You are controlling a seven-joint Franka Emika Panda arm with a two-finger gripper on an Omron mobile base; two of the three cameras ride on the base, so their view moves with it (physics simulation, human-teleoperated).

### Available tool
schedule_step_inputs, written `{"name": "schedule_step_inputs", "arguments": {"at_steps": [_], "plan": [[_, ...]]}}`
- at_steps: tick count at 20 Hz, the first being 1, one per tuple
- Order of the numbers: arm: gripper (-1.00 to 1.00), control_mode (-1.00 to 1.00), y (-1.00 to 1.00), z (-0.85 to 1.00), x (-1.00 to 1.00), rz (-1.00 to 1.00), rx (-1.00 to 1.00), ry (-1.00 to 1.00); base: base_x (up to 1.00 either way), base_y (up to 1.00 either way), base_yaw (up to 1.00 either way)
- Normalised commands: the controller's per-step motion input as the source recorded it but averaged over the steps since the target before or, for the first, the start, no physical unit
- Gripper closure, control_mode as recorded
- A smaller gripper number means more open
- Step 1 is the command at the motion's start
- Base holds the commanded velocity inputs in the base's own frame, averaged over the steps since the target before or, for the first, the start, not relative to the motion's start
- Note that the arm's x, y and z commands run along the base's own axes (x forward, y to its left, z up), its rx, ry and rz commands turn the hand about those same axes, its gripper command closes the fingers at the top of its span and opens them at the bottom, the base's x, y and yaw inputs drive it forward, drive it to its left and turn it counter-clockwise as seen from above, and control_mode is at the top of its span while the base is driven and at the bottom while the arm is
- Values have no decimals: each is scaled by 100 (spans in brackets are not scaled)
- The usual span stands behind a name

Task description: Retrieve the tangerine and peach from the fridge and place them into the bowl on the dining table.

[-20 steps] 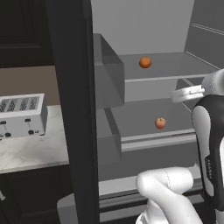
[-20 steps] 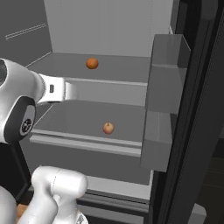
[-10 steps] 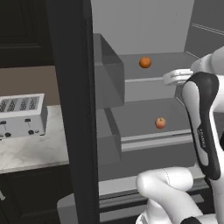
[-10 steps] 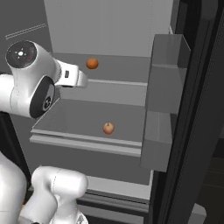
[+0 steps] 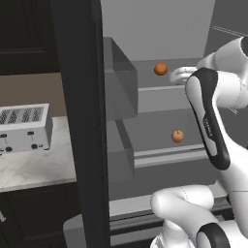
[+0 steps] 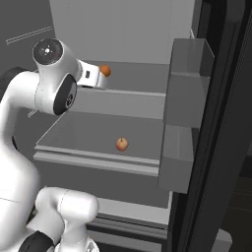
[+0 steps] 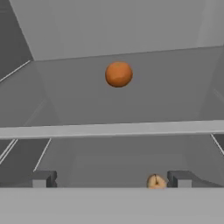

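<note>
The fridge stands open, showing a grey shelved interior. The tangerine, plain orange, rests on the upper shelf. On the shelf below lies the pinkish peach. My gripper hovers at the upper shelf's front edge, just short of the tangerine. It is open, with nothing between the fingers. The bowl and the dining table are out of view.
Door bins jut out on both sides of the shelves. A silver toaster sits on a marble counter left of the fridge. The fridge's bottom drawer lies below my arm.
My arm has swung up and in toward the upper shelf, bringing the hand close to the tangerine. Neither fruit has moved, and the fingers have stayed apart.
</note>
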Motion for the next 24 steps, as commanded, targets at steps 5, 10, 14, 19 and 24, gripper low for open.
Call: {"name": "schedule_step_inputs", "arguments": {"at_steps": [5,10,14,19,24], "plan": [[-100,-100,0,0,61,-3,0,4,0,0,0],[-100,-100,0,0,61,0,0,3,0,0,0],[-100,-100,0,0,55,0,0,0,0,0,0],[-100,-100,0,0,47,0,0,0,0,0,0],[-100,-100,0,-6,42,0,0,0,0,0,0]]}}
